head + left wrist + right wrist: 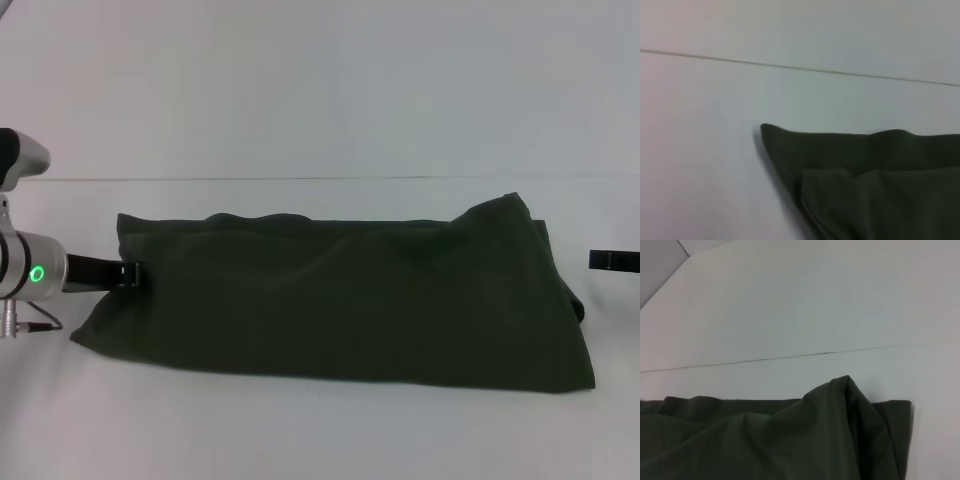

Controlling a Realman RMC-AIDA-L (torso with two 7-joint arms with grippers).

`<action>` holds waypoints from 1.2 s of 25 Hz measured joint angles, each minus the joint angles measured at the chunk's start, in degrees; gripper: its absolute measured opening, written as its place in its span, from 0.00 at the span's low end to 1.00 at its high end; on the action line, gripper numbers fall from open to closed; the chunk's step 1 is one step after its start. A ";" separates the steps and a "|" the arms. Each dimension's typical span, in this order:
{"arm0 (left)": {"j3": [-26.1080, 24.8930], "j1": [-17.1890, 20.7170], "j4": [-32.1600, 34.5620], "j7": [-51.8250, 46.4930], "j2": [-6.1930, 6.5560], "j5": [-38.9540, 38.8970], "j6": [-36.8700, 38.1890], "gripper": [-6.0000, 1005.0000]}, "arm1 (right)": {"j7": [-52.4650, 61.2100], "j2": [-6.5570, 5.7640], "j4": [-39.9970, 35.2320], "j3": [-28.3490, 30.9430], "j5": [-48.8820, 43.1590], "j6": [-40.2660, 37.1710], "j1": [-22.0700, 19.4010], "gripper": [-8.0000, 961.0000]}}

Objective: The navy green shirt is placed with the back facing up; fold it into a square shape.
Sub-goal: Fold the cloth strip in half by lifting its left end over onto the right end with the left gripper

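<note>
Shirt [350,300] folded into long band across table [300,430], plain side up, raised peak at far right corner. Left gripper [128,272] at shirt's left edge, fingers touching cloth; clenched or released, can't tell. Right gripper [613,260] just off shirt's right end, apart from cloth; jaw state can't tell.

The left arm [25,272] is a silver cylinder bearing a glowing green ring. Its tool [128,272] is black. A thin dark cable loops beneath.

Even, diffuse bright light, faint soft shadows (hugging the cloth edges), no glare, wrist views slightly soft
</note>
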 joint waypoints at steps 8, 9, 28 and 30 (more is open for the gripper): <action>1.38 -0.75 1.25 0.09 -1.03 0.01 0.16 0.03 | -1.00 0.42 0.12 0.14 0.69 0.37 -0.11 0.51; 1.65 -0.70 2.11 0.07 -1.41 0.01 0.29 0.03 | -2.32 0.90 0.14 0.39 1.63 0.50 -0.33 0.51; 4.96 4.68 27.46 -0.34 -6.55 -6.56 15.82 0.03 | -96.70 5.83 49.05 3.19 52.47 10.20 5.57 0.33; 6.24 5.20 29.40 -0.70 -6.65 -7.76 16.88 0.03 | -106.66 6.15 54.57 3.87 56.84 11.01 8.31 0.25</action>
